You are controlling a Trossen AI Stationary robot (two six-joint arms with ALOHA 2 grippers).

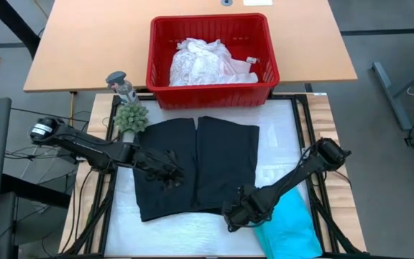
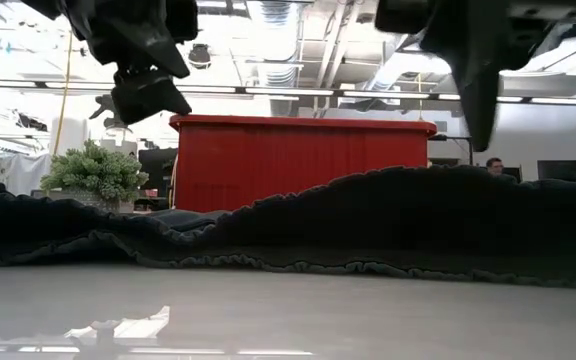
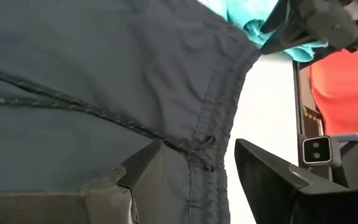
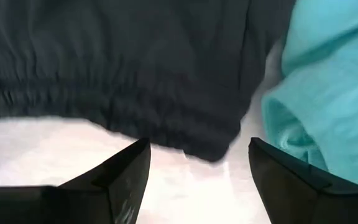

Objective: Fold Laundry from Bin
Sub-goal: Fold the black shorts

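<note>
The open left gripper hovers over the black garment, the open right gripper at its edge.

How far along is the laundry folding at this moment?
Done: the folded teal garment lies at the table's edge. In hand: the black drawstring shorts lie spread flat, with the open left gripper and open right gripper above them. Left: the white lacy top in the red slotted plastic bin.

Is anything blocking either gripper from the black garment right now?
Nothing visible. The left gripper is open over the black garment; the right gripper is open at its hem, beside the teal garment.
</note>
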